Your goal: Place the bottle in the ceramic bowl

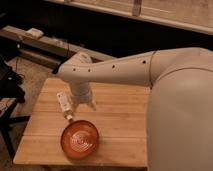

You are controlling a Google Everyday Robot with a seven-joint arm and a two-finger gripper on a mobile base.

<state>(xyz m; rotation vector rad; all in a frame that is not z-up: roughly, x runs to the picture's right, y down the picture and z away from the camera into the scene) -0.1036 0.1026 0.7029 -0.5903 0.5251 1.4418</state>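
Bottle (63, 104) and gripper (83, 107) were close together above the left half of the table (120, 120). We saw the bottle tilted, its whitish body up and to the left, its small orange-brown cap (69, 118) down and to the right, near the far rim of the bowl (80, 139). It was outside the bowl, and it rested on the wood. The gripper pointed down from the arm (115, 70), which reached in from the right, and stood just right of the bottle. It was partly open and not gripping the bottle. The bowl sat near the table's front edge, glossy orange-red, with pale rings inside.
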